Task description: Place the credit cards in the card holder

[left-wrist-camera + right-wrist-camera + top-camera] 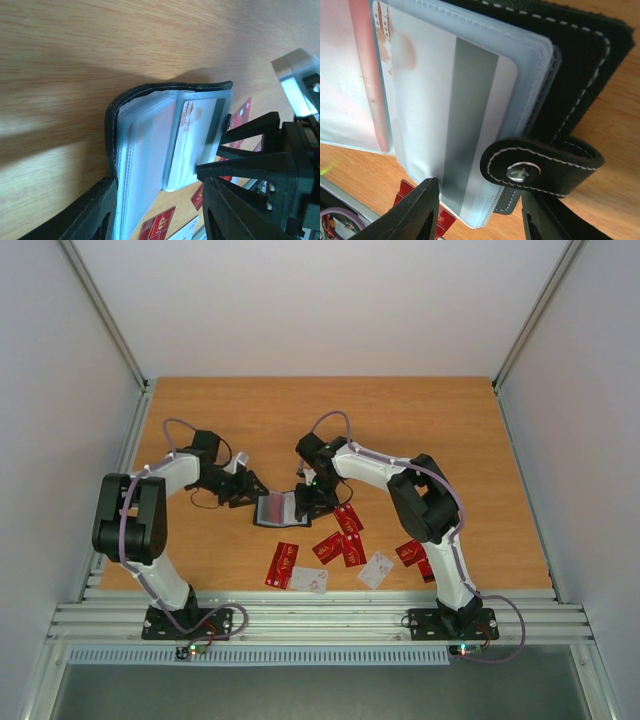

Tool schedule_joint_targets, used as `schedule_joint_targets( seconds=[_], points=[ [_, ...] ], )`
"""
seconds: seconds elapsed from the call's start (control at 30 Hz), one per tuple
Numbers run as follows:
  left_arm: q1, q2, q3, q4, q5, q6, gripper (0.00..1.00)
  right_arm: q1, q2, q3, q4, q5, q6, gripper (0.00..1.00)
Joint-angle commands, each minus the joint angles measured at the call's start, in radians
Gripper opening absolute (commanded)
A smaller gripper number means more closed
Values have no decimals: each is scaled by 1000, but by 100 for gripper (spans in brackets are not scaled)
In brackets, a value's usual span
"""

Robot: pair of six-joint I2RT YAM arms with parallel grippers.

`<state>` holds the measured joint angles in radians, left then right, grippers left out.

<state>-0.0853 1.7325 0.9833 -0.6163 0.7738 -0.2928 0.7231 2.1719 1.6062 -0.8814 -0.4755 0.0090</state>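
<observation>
Wooden tabletop [400, 420] — left gripper [243, 490], jaws parted, straddles the card holder [275, 510], moving and starting to close; right gripper [305, 496], also parted, flanks a sleeved white card [470, 115].

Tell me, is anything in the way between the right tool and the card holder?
No, nothing visible. The right tool is right at the open edge of the card holder, beside its snap tab.

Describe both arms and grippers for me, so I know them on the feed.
Both the left arm and right arm have white links, bulky black joint housings and black bases. A loose lilac-grey cable loops along each. The left gripper and right gripper are black, with triangular, ribbed fingers.
</observation>
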Motion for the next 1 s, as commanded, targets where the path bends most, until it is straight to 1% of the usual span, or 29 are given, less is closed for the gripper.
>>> schedule_joint_targets(
  seconds=[0.0,0.13,0.33,0.53,0.7,0.97],
  points=[
    [-24,-30,33,14,73,-20,49,8,61,18,55,-23,-36,46],
    [-59,-29,49,17,71,-31,48,6,69,27,55,-34,-43,46],
    [-141,-29,99,-21,14,-30,48,-3,77,35,57,-51,-47,46],
    [-177,-40,129,-32,-9,-59,47,-20,77,40,46,-60,-47,46],
    [-198,2,120,8,3,-77,46,-47,58,33,55,-80,-44,46],
    [-238,59,135,101,28,-153,45,-98,-45,-38,94,-129,-37,46]
  ],
)
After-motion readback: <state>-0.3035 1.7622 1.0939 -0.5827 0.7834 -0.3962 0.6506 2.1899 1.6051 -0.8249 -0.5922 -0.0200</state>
